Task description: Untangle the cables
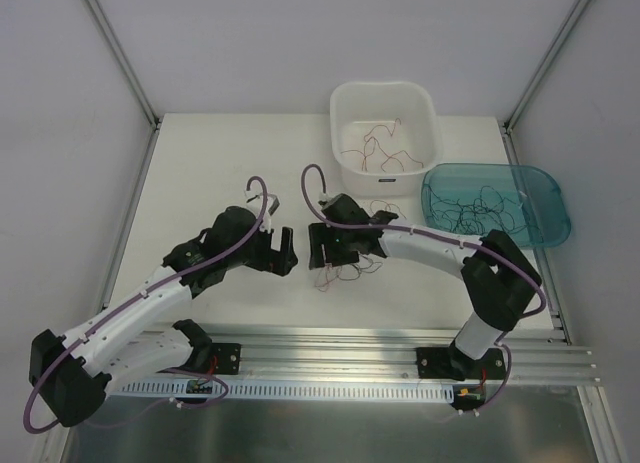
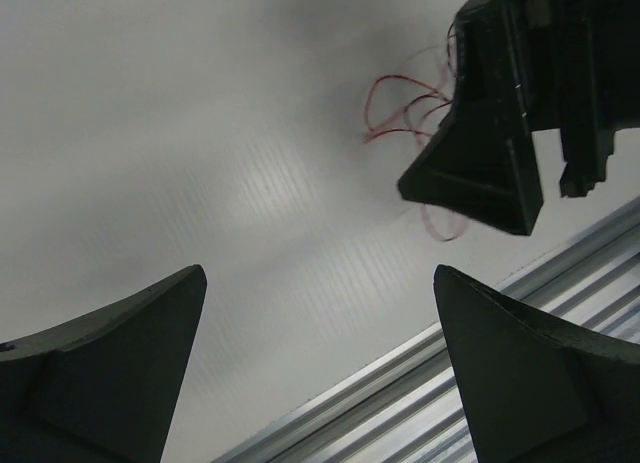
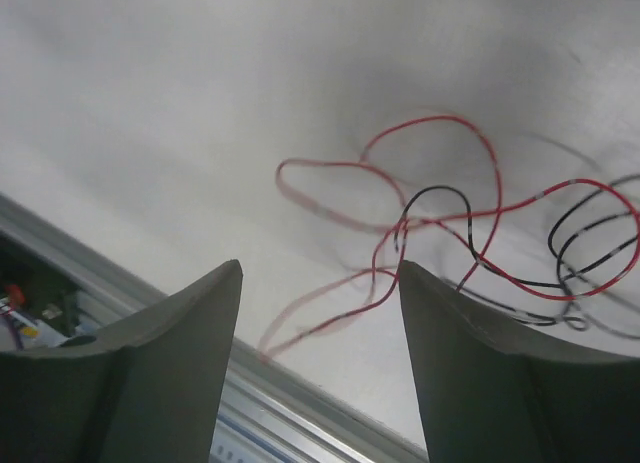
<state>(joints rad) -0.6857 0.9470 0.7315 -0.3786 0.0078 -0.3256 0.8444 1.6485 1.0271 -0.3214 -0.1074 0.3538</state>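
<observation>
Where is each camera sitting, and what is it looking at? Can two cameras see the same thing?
Top external: above and behind the arms, looking down at the table, both arms, a white tub and a teal tray.
Left wrist: on the left arm, looking between its open jaws at the right gripper.
Right wrist: on the right arm, looking between its jaws.
All three share the tangled cables.

at twelve o'clock on your white table [image 1: 220, 173] you have a white square tub [image 1: 386, 105]. just beside it, toward four o'clock of the tub, you have a shallow teal translucent tray [image 1: 540, 188]. along six o'clock runs an aluminium rail [image 1: 330, 348].
</observation>
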